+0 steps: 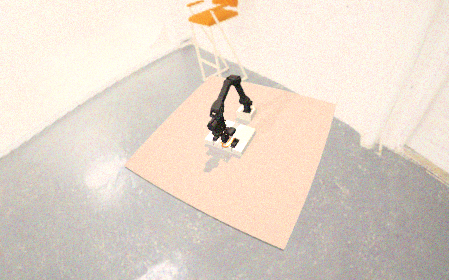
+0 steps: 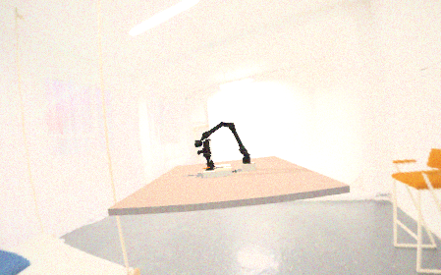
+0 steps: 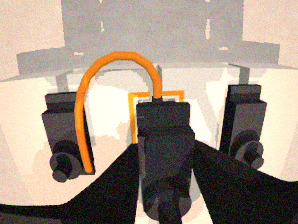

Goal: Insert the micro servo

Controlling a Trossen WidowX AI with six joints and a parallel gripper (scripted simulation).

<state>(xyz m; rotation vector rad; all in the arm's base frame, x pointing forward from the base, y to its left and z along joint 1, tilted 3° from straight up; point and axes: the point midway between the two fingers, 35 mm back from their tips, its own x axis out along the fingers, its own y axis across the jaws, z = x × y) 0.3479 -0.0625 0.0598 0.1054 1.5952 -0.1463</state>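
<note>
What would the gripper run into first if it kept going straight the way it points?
Probably the robot's deck, around the orange-outlined pocket, with the micro servo in the gripper likely touching first. How much gap remains is unclear.

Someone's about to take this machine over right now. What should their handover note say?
Gripper: shut on the small black micro servo, orange cable arching to the left in the wrist view.
Place: over the orange-outlined pocket on the white deck, between two seated black servos.
Done: servo grasped.
Left: seat it flat, cable into the notch, release, move clear. Seating depth: cannot tell.
</note>
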